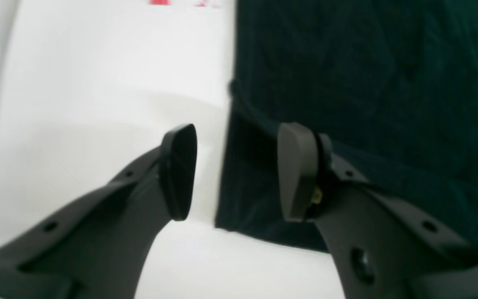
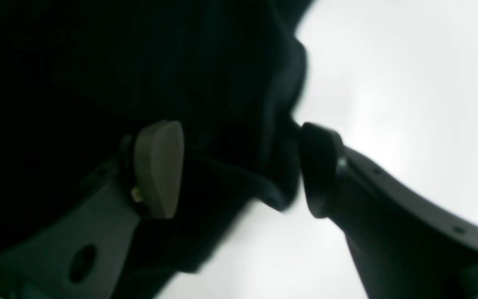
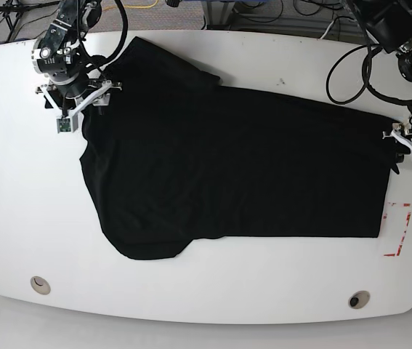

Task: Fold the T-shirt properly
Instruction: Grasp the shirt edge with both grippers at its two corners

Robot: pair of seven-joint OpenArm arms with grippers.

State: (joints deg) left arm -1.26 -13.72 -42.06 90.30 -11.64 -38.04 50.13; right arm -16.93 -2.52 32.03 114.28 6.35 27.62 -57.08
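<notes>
Both grippers, left gripper [image 1: 237, 172] and right gripper [image 2: 239, 168], parted, astride T-shirt [image 3: 235, 167] edges, unclamped.

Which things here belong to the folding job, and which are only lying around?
Belong to the job:
- T-shirt, spread on the table
- left claw, open at the shirt's edge
- right claw, open around a fabric fold

Only lying around:
- white table
- red tape marks
- cables
</notes>
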